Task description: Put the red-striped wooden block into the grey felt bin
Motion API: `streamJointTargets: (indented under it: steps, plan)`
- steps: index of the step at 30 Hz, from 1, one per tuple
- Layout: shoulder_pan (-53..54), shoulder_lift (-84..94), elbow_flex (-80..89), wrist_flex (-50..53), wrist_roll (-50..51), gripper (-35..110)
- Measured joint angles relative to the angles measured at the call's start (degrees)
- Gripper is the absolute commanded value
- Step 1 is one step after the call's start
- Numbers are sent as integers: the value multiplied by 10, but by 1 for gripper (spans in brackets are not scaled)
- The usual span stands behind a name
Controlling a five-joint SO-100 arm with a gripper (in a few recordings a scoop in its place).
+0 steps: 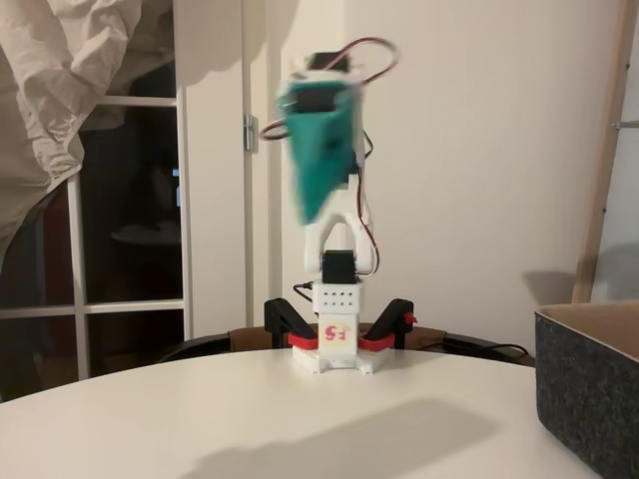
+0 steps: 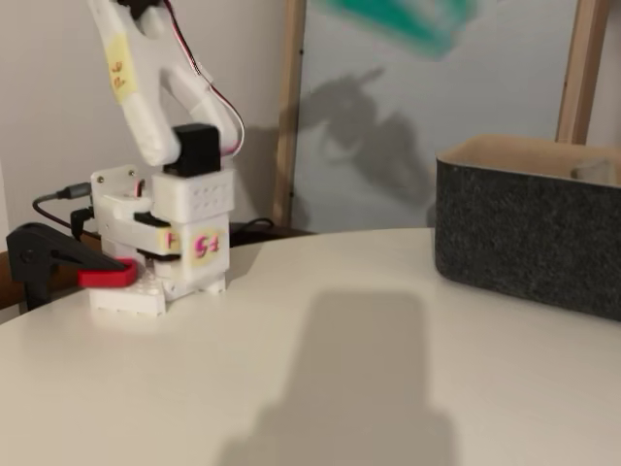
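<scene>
The teal gripper (image 1: 318, 150) is smeared by motion blur in both fixed views, so whether its jaws are apart or together cannot be told. In a fixed view the picture's top edge cuts it (image 2: 403, 19) off. The grey felt bin (image 1: 589, 384) is cropped by the right edge, its inside mostly hidden (image 2: 529, 233)

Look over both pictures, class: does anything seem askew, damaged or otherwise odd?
Nothing looks damaged or spilled. The one oddity is the teal gripper, raised high and smeared by motion blur in both fixed views, so whether it is open or shut cannot be told. The grey felt bin stands upright on the white table.
</scene>
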Motion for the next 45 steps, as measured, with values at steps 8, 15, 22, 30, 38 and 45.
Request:
streamJointTargets:
  steps: [8, 15, 22, 30, 38, 45]
  plan:
    - [140, 56, 175, 0, -41, 0]
    - [185, 174, 359, -2, -45, 0]
    - [214, 355, 504, -31, -22, 0]
    - [249, 510, 684, -98, -11, 0]
    - [265, 570, 777, -126, 3, 0]
    - [274, 591, 792, -126, 11, 0]
